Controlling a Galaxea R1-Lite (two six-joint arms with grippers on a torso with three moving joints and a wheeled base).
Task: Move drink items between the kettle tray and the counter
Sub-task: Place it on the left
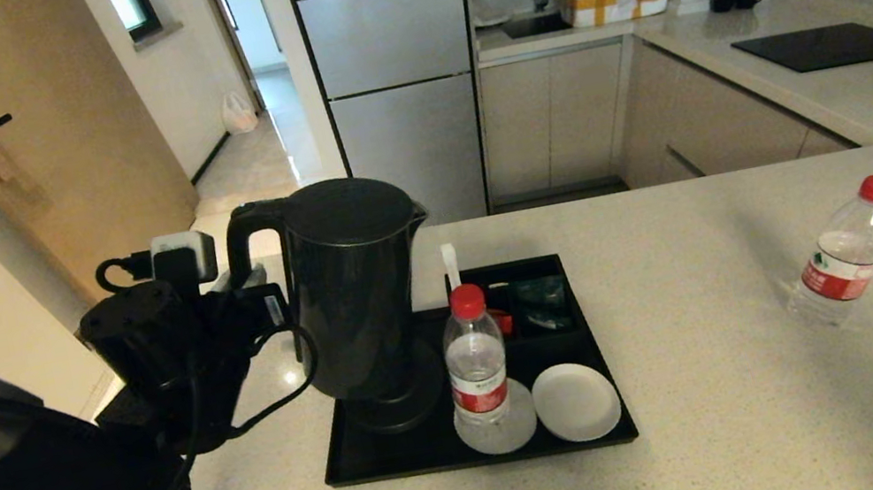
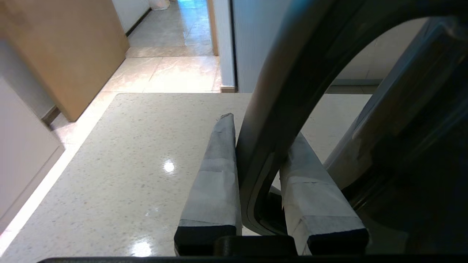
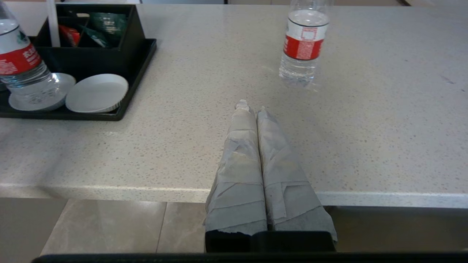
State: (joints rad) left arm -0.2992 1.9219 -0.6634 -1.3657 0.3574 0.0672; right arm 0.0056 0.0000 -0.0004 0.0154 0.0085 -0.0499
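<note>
1. Left gripper (image 2: 256, 153): jaws clamped on the loop handle (image 2: 278, 109) of the black kettle (image 1: 356, 295). Right gripper (image 3: 252, 109): jaws pressed together, empty, at the counter's (image 1: 717, 411) near edge.
2. Kettle tray (image 1: 350, 467): holds the kettle at its left, over its round base; one water bottle (image 1: 475, 364) standing on a white saucer (image 1: 523, 432); a second, bare saucer (image 1: 576, 402); sachets (image 1: 540, 298) in the rear compartments.
3. Second bottle (image 1: 843, 258): upright on the counter, well right of the tray.
4. The kettle hides most of its base.
</note>
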